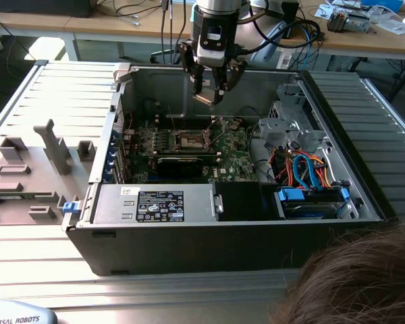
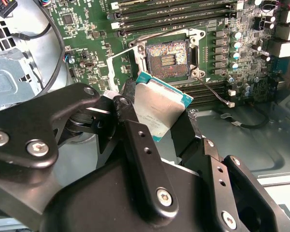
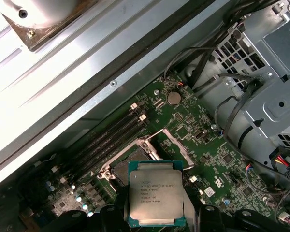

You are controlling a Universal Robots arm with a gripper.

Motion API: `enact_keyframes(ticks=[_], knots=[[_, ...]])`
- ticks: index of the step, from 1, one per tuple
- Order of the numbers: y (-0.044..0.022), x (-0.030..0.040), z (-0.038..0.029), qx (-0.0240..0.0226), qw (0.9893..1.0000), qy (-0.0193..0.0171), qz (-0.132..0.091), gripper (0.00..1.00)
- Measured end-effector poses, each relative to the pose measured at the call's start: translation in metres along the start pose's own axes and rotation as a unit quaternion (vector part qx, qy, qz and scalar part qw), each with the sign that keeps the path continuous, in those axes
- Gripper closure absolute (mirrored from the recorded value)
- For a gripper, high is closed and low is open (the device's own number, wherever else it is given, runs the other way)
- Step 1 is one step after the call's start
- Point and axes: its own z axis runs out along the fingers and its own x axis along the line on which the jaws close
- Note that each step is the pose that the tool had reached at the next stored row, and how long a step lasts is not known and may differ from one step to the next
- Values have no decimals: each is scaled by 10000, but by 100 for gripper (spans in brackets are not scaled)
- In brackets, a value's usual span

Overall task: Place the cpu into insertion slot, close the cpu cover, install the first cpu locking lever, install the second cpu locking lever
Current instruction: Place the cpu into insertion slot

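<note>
An open computer case (image 1: 189, 246) lies on a slatted metal table (image 1: 47, 88). The arm's gripper (image 1: 210, 94) hangs inside the case near its far wall, above the green motherboard (image 1: 236, 152). Its black fingers (image 2: 135, 140) are clenched on the cpu (image 2: 159, 108), pressing two opposite edges. The chip is held in the air and tilted, with its silver top showing in both wrist views. The insertion slot (image 2: 167, 54) sits near the middle of the motherboard, below the chip and apart from it, its dark centre exposed. The cpu cover (image 3: 181, 145) stands swung open at one edge of the slot. A person's hair (image 1: 351, 283) shows at the table's near edge.
</note>
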Motion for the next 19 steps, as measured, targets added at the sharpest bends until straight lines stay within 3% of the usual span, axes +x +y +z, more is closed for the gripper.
enact_keyframes(ticks=[19], knots=[[0,0,0,0,10000,0,43,46]])
